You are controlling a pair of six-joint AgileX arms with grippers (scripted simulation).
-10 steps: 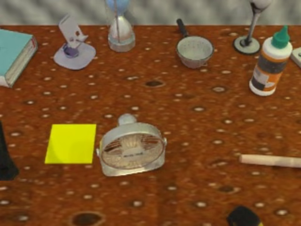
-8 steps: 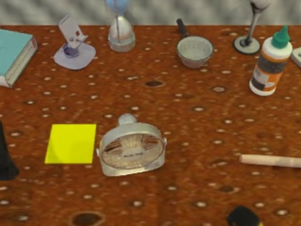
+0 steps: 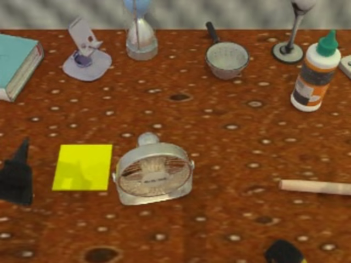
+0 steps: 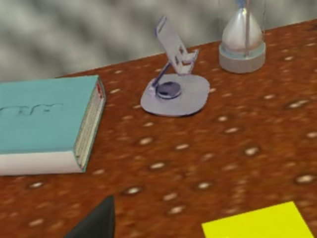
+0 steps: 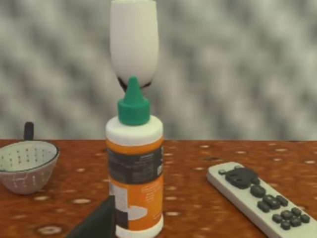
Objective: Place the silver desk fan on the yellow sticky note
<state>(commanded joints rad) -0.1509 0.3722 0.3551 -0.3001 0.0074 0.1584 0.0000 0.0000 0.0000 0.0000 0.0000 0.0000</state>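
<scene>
— Sliding in from the left edge, the left gripper point(image 3: 16, 178) is nearing the yellow sticky note point(image 3: 83, 167); its finger spread, I can't tell.

— And the silver desk fan point(image 3: 153, 173) is lying just right of the note, untouched. The right gripper point(image 3: 284, 252) is idling at the near edge.

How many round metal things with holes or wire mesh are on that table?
2: the silver desk fan lying near the front, just right of the yellow sticky note, and the strainer at the back.

overhead downward, two low wrist views
</scene>
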